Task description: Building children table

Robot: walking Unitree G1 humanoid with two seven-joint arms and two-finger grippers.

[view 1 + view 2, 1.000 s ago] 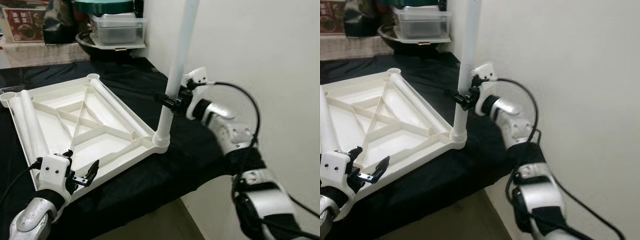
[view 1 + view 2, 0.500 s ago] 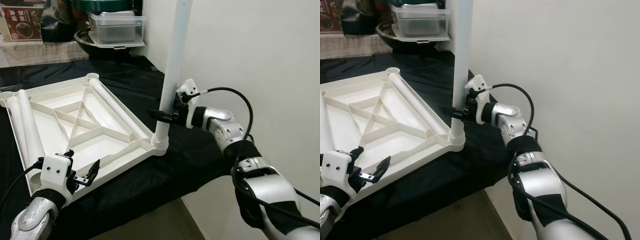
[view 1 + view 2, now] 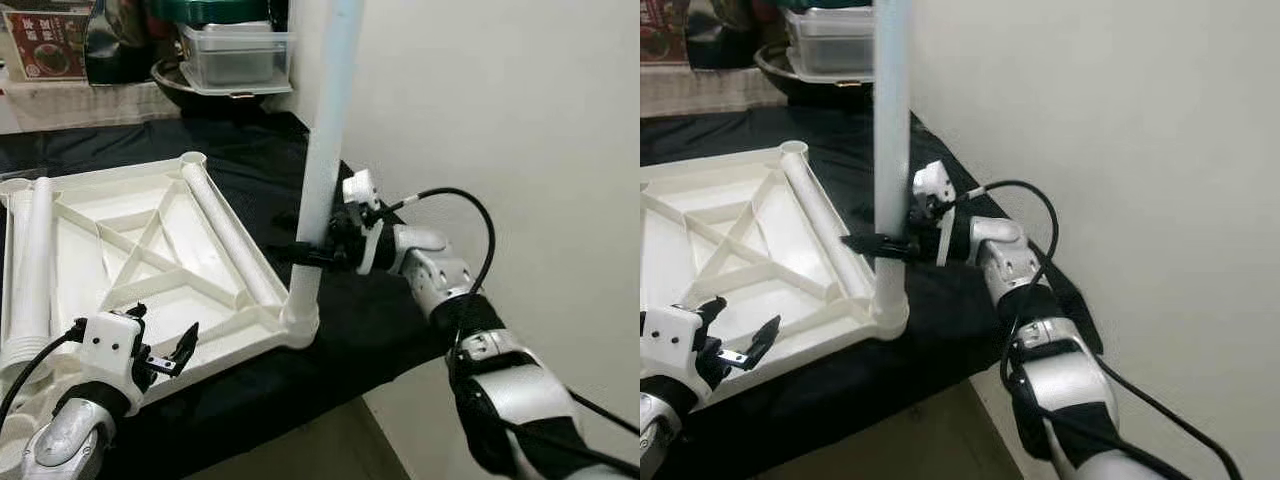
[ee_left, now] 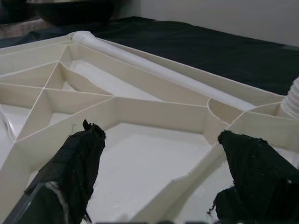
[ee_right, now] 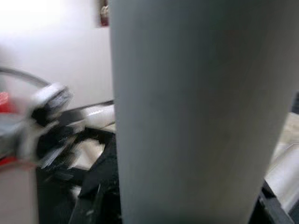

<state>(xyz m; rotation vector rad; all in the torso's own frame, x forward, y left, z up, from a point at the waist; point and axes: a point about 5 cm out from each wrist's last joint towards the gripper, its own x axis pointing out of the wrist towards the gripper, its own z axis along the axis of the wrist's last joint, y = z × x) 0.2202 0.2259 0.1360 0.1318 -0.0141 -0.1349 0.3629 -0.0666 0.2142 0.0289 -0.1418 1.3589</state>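
White table leg (image 3: 325,120) upright in tabletop (image 3: 110,240) corner socket, right pincer (image 3: 308,252) clenched round it; left pincer (image 3: 165,345) released.

Even indoor light, sharp head views, one blurred wrist view.

Both eye views are bright and evenly lit; the pale plain wall (image 3: 520,120) reads flat and soft grey, with no hard glare. The upturned white ribbed plastic tabletop (image 3: 150,250) is close to overexposed on its flat panels, while its ribs cast faint, soft-edged shadows. The black cloth-covered surface (image 3: 250,150) swallows detail and shows mild sheen on its folds. The upright white plastic tube leg (image 3: 890,150) looks slightly bluish and soft near the top edge. The left wrist view is clear, its black fingertips (image 4: 79,154) a little soft up close. The right wrist view is smeared and out of focus, the tube a grey blur.
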